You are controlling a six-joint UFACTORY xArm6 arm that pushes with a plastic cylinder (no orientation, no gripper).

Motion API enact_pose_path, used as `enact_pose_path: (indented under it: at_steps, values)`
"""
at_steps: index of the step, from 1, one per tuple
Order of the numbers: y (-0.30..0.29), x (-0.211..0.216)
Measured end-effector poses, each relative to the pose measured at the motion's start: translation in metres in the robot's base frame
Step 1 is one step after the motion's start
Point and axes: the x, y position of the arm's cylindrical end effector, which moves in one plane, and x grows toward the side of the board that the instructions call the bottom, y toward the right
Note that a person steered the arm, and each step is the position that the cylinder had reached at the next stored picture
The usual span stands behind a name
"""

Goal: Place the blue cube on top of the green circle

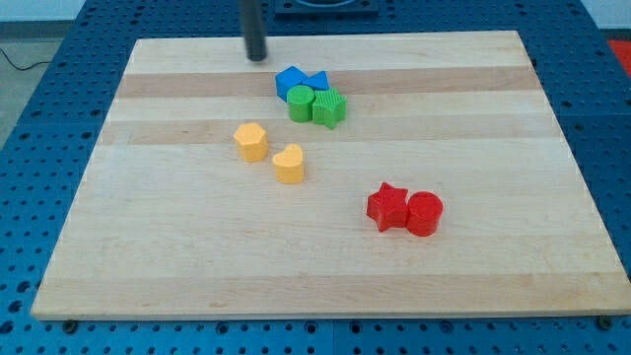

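While the blue cube [289,81] is seen near the view's top of the desk [177,247], it is packed into a tight little bunch, and that is where trouble can start. The cube is touching the green circle [301,103], which sits just below it in the view. A second blue block [317,81], whose shape cannot be told for sure, is pressed against the cube on the view's right. A green star [330,106] is pressed against the circle on the view's right too. No jaws are found on the end effector, so nothing is held and nothing can be opened or closed; it is only a dark rod. My tip [256,57] is seen up and to the view's left of the cube, close by but not touching it. If a push is made from there, the cube can be driven down into the circle, and the circle can be shoved away with it. The whole bunch may then be slid along together, so the cube is never left where it is wanted. The other blue block and the green star can be knocked loose as well. If the cube is hit on a corner, it may be spun and sent off to one side. The two yellow blocks [250,141] [289,164] and the red star [387,206] and red circle [425,213] are well apart, so they are likely to be safe.
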Motion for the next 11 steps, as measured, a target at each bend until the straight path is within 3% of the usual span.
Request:
enact_pose_path:
  at_steps: [1,3,9,11]
  values:
    - [-0.030,0.015]
    - [-0.014,0.050]
    - [0.086,0.050]
    - [0.094,0.046]
